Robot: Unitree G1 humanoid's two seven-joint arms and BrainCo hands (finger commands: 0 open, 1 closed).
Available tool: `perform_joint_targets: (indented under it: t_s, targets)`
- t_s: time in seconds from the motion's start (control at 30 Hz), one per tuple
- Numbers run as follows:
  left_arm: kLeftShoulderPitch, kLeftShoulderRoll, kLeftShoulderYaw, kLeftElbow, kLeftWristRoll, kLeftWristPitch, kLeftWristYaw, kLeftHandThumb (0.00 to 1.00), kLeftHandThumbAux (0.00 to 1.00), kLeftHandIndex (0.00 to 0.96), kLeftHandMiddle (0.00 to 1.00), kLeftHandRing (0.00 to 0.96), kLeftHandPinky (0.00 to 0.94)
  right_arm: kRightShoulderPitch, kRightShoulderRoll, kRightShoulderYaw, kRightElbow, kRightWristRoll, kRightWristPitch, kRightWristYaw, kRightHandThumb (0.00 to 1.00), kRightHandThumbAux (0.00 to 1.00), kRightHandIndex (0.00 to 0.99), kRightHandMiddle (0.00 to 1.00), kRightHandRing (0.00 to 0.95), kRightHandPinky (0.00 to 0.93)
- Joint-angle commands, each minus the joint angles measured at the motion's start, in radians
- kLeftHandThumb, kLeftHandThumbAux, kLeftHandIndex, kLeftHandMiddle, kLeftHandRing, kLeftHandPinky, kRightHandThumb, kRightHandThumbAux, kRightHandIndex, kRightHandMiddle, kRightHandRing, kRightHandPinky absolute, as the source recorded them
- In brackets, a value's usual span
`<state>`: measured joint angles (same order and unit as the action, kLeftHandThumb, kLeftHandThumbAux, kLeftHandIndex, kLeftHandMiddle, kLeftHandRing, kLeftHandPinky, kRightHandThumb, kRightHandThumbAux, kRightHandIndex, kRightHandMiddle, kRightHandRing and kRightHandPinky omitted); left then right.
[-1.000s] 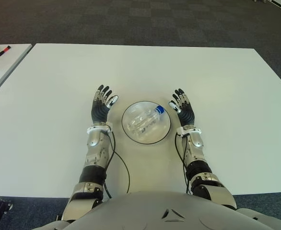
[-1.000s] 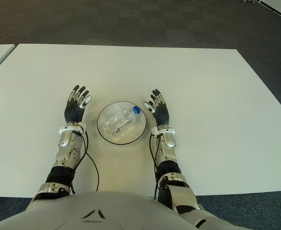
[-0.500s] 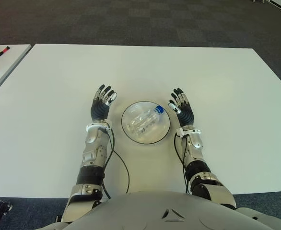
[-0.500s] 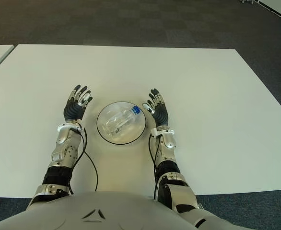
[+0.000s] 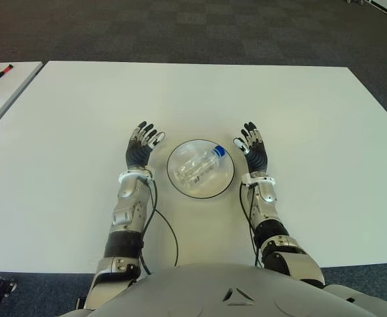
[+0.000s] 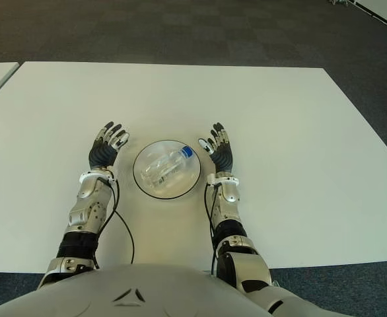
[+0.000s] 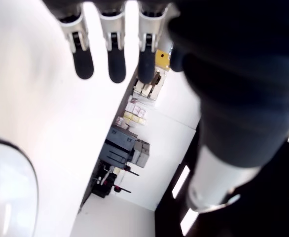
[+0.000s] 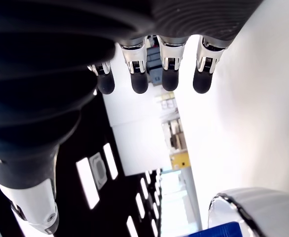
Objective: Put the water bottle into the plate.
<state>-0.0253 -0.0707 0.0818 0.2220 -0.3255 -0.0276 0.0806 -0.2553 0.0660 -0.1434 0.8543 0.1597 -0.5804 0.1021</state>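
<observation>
The water bottle [image 5: 199, 166] lies on its side inside the plate [image 5: 177, 179], a round white dish with a dark rim. The bottle is clear plastic with a blue cap [image 5: 220, 151], and the cap end points toward the far right part of the plate's rim. The plate sits on the white tabletop [image 5: 299, 132] nearer the front edge than the far edge, about midway between the left and right edges.

The left hand [image 5: 140, 146] shows just beside the plate on its left, apart from the rim. Its fingers [image 7: 82, 57] are straight and spread, holding nothing; the left wrist view shows three dark fingertips extended side by side with bare white tabletop beneath them and a curve of the plate's rim at the picture's edge.

The right hand [image 5: 252, 148] shows just beside the plate on its right, also clear of the rim. Its fingers [image 8: 138, 79] are likewise extended and spread with nothing between them; the right wrist view shows four fingertips in a row, the plate's rim and a bit of the blue cap near the picture's edge.

Both palms face inward toward the plate, one on each side. A thin black cable [image 5: 170, 231] curls on the tabletop beside the left forearm. At the far left, a second white table [image 5: 8, 82] carries a few small objects near its far edge, too small to identify.
</observation>
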Motion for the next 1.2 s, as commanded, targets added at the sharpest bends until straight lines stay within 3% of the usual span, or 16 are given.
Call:
perform_joint_targets:
  t_s: [0.03,0.67,1.2]
  targets:
    - [0.006,-0.046,-0.013,-0.016,0.032,0.021,0.026,0.0,0.933,0.181,0.191,0.187,0.226,0.045,0.062,0.008,0.034,-0.013,0.064,-0.051,0.05,0.716,0.058,0.054,0.05,0.106]
    - [0.01,-0.038,-0.02,-0.006,0.103,-0.008,0.038,0.0,0.977,0.168,0.181,0.183,0.222,0.028,0.064,0.002,0.028,0.016,0.106,-0.112,0.116,0.772,0.082,0.074,0.071,0.124]
    - [0.013,-0.023,-0.025,0.035,0.159,-0.082,0.024,0.0,0.949,0.154,0.163,0.163,0.199,0.009,0.042,-0.013,0.028,0.025,0.115,-0.114,0.087,0.805,0.078,0.068,0.067,0.118]
